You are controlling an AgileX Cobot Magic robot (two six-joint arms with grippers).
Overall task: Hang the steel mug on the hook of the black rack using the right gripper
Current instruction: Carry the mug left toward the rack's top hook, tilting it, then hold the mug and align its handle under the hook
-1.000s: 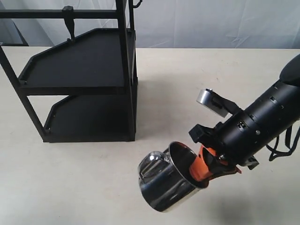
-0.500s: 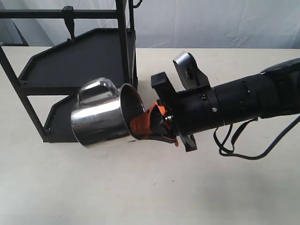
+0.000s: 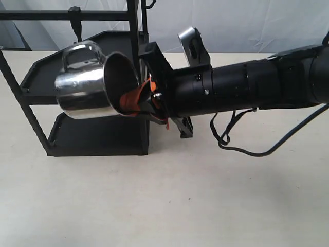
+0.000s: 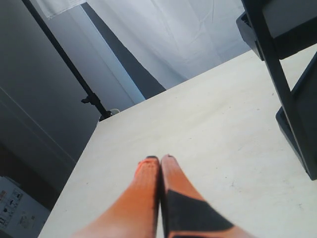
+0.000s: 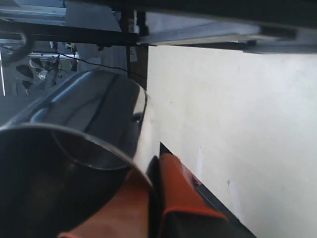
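Note:
The shiny steel mug lies on its side in the air in front of the black rack, with its looped handle turned upward. My right gripper is shut on the mug's rim, one orange finger inside and one outside; the right wrist view shows the same grip on the mug. The hook hangs from the rack's top bar, just above the handle and apart from it. My left gripper is shut and holds nothing, well above the table.
A small curled hook sits at the rack's top right post. The rack's post and shelf corner stand close to the left gripper. A black cable hangs from the right arm over the pale table.
The right arm has carried the mug from low over the table's front up and to the left. The mug is now before the rack's upper shelf, handle under the hook.

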